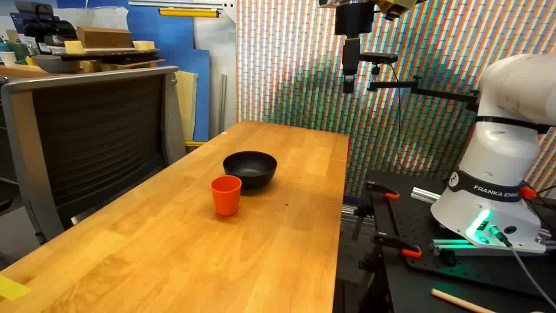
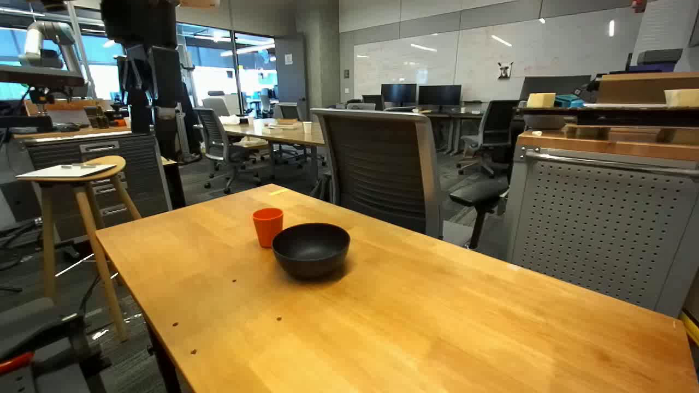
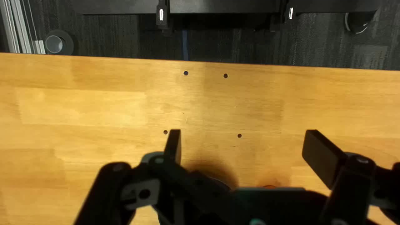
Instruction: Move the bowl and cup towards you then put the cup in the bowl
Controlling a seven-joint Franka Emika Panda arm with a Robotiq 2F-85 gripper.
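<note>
The black bowl [image 1: 250, 170] sits upright on the wooden table, and it also shows in an exterior view [image 2: 311, 252]. The red-orange cup [image 1: 226, 198] stands upright close beside the bowl, outside it; it also shows in an exterior view [image 2: 267, 229]. My gripper [image 3: 243, 137] is open and empty, with its fingers wide apart. In an exterior view the gripper [image 1: 349, 82] hangs high above the table, apart from both things. In the wrist view the gripper body hides most of the bowl [image 3: 221, 182] and nearly all of the cup [image 3: 269, 187].
The wooden table [image 1: 278, 261] has small dark holes in its top. A black-backed chair [image 1: 100, 130] stands along its long side. The robot base [image 1: 486, 208] is on a black stand across a gap. A yellow tape piece [image 1: 13, 288] lies on the table.
</note>
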